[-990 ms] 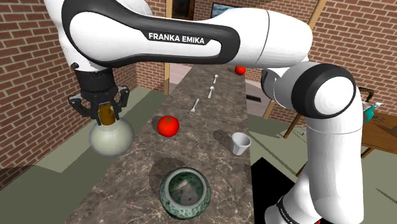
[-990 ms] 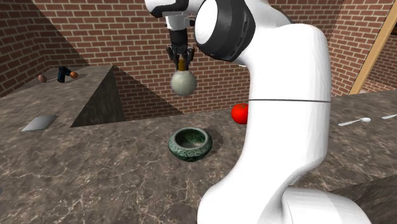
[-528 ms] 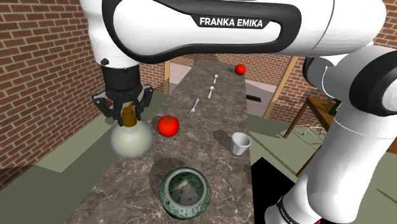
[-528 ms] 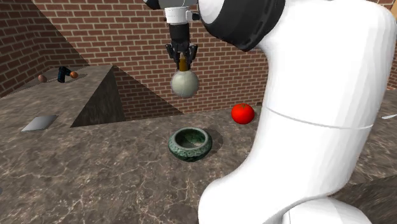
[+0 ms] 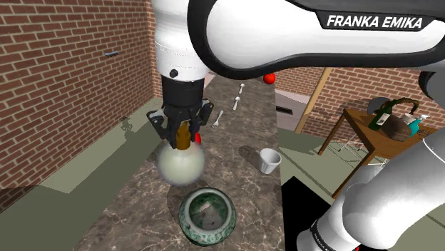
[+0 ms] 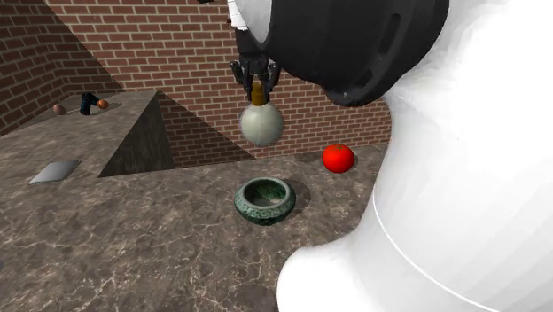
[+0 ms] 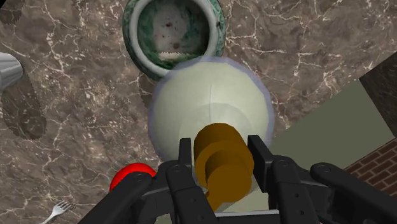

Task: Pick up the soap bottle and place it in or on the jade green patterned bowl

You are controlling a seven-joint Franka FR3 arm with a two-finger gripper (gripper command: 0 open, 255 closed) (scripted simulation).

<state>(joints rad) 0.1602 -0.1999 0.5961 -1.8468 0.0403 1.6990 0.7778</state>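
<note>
While the gripper (image 5: 183, 135) pinches the soap bottle (image 5: 181, 162) at its brown neck, the round body hangs below the fingers (image 7: 185, 159). Transport appears in hand: the green bowl (image 5: 207, 216) lies lower, just beyond them. Next move: centre over it, then descend.

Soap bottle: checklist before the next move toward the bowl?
1. Grip: gripper is shut on the soap bottle, with a finger on each side of its brown neck. Ok.
2. Lift: the bottle hangs neck up, well above the counter. Ok.
3. Alignment: in the wrist view the bottle overlaps only the near rim of the bowl, so it is not centred over it. Not ok.
4. Bowl: upright, mouth facing up, nothing seen inside. Ok.
5. Surroundings: the tomato and the cup stand apart from the bowl. Ok.
</note>
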